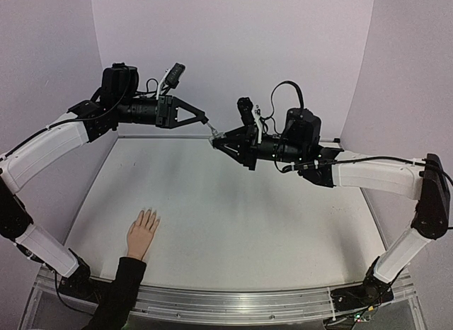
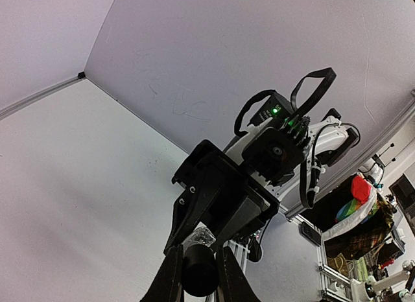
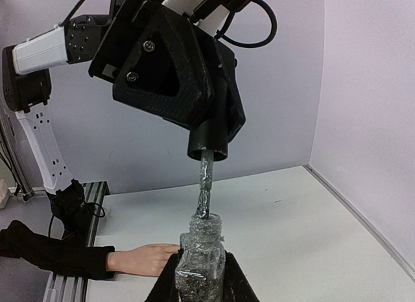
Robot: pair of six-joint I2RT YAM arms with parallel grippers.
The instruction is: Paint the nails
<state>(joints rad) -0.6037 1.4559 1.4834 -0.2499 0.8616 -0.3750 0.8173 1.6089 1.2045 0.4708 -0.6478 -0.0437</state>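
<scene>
The pale peach hand [image 1: 142, 232] with a black sleeve lies flat near the table's front left, fingers spread toward the back; its nails are too small to make out. It also shows in the right wrist view [image 3: 144, 258]. My right gripper [image 3: 200, 279] is shut on a glittery clear polish bottle [image 3: 201, 266], held high above the table's back middle [image 1: 216, 139]. My left gripper [image 2: 198, 276] is shut on the black cap [image 2: 199, 269], whose brush stem [image 3: 205, 185] dips into the bottle's neck. Both grippers meet in mid-air [image 1: 211, 130].
The white table [image 1: 248, 224] is walled by pale purple panels at the back and sides. An aluminium rail [image 1: 233, 302] runs along the front edge. The black sleeve [image 1: 117, 294] crosses that rail at front left.
</scene>
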